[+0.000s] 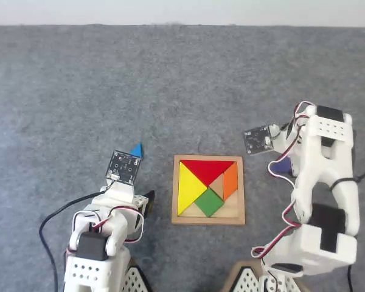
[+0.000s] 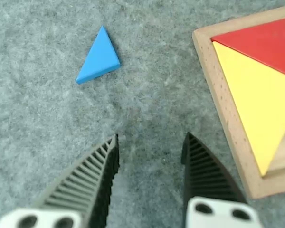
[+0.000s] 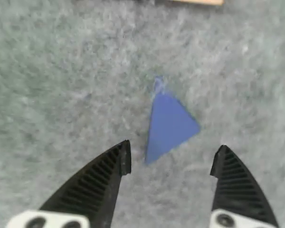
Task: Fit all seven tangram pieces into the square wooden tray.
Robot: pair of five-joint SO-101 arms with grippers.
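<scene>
At the middle of the grey mat (image 1: pixel 79 91) we see the square wooden tray (image 1: pixel 175 201). It holds a red triangle (image 1: pixel 207 166) along the side away from the arms, a yellow triangle (image 1: pixel 187 188), a green square (image 1: pixel 210 201) and an orange piece (image 1: pixel 230 180), with bare wood showing near the front. Outside it, a light blue triangle (image 2: pixel 99 58) lies on the mat ahead of our left gripper (image 2: pixel 151 137), whose jaws stand apart, holding nothing. Our right gripper (image 3: pixel 175 145) is likewise spread wide, with a dark blue triangle (image 3: pixel 168 124) on the mat just ahead of its tips.
</scene>
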